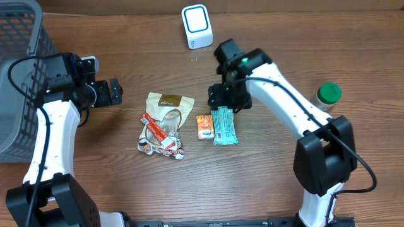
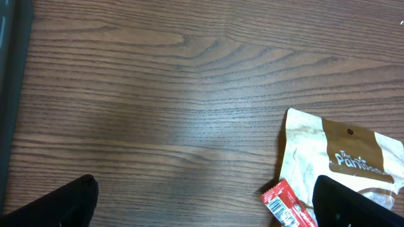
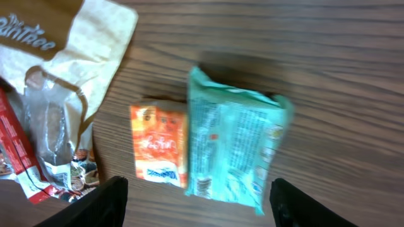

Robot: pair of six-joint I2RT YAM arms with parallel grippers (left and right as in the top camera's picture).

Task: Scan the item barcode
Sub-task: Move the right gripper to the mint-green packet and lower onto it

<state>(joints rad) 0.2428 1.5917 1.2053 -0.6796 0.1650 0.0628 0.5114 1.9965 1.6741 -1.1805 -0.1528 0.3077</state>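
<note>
The wooden tabletop [image 1: 126,44] is dark brown with a clear grain; a white scanner [image 1: 197,25] stands near its far edge; a grey mesh basket [image 1: 16,82] sits at the left edge; a jar with a green lid [image 1: 327,94] stands upright towards the right; near the middle lies a tan pouch [image 1: 165,110] with a red packet [image 1: 153,126] across its lower part; just right of it an orange packet [image 1: 204,127] lies flat, touching a teal packet [image 1: 225,126] beside it.
</note>
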